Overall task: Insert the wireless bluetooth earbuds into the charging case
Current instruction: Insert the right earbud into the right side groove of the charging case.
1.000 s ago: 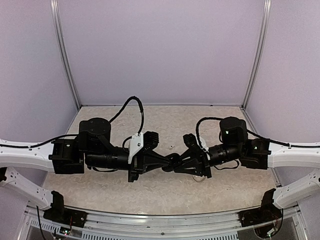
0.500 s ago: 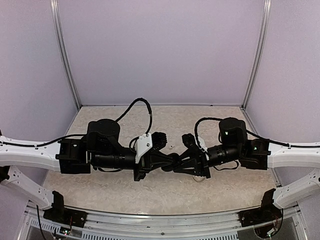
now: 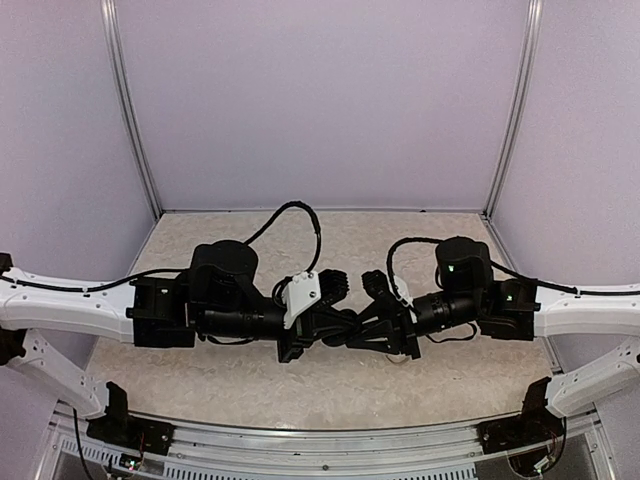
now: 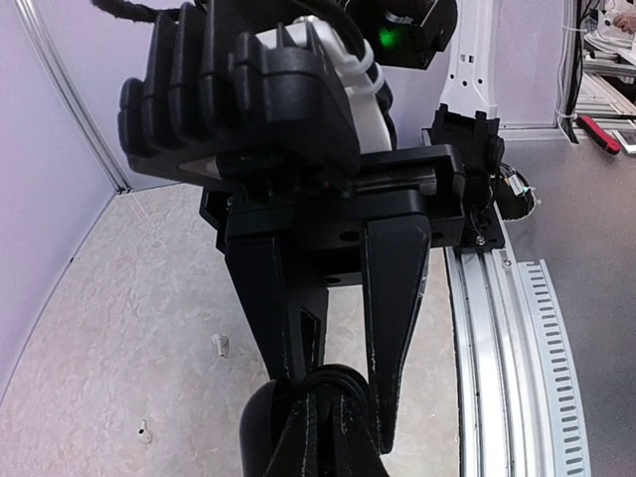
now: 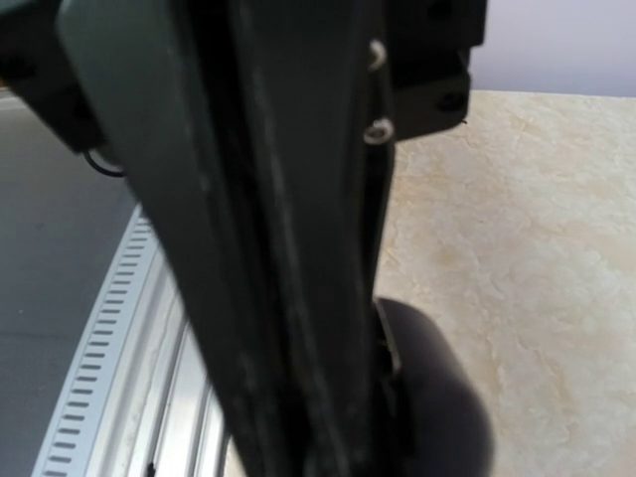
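Tip to tip mid-frame: left gripper (image 3: pixel 340 321) against right gripper (image 3: pixel 346 334). Right jaws narrow, down at black case (image 5: pixel 442 397), lower centre; grip unclear. Left jaws: cannot tell. Earbuds too small to find.

probably a lab test booth, from what i see: lilac panel walls (image 3: pixel 320 100), aluminium corner posts (image 3: pixel 130 110), marbled tabletop (image 3: pixel 330 232), slotted rail (image 4: pixel 552 378).

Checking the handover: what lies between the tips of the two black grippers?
A black rounded pod, visible in both wrist views; the top view shows it too.
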Controlling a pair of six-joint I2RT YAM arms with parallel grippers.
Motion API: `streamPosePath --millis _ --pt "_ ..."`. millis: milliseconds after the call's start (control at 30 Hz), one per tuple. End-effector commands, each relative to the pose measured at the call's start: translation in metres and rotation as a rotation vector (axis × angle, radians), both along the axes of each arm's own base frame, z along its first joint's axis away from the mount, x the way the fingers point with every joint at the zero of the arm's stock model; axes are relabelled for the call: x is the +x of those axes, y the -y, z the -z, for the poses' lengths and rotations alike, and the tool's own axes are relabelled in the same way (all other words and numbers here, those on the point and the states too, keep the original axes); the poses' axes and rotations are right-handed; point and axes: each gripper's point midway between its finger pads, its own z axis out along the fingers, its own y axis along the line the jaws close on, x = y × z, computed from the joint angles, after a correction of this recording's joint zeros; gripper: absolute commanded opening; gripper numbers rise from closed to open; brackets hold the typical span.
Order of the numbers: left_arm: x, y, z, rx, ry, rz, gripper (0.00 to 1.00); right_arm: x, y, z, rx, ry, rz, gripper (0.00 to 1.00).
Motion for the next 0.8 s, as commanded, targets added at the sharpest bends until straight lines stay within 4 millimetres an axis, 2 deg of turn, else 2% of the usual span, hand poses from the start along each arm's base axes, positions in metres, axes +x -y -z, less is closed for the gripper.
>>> streamPosePath --millis 0,167,267,500,767 --pt "-0.003 0.006 -0.003 0.009 0.022 0.022 0.00 -0.005 -0.005 -0.014 0.040 0.010 -0.024 0.00" --pt "-0.006 0.008 0.007 0.040 0.010 0.044 0.00 -0.007 -0.004 -0.018 0.055 0.017 -0.033 0.00" --pt "-0.004 0.008 0.009 0.048 0.008 0.036 0.05 -0.007 -0.004 -0.018 0.055 0.017 -0.034 0.00" --pt "-0.003 0.002 -0.012 0.009 0.037 0.023 0.19 -0.006 -0.003 -0.012 0.048 0.016 -0.024 0.00" --pt "-0.004 -0.006 -0.028 -0.021 0.061 0.011 0.21 -0.005 -0.003 -0.009 0.048 0.012 -0.016 0.00"
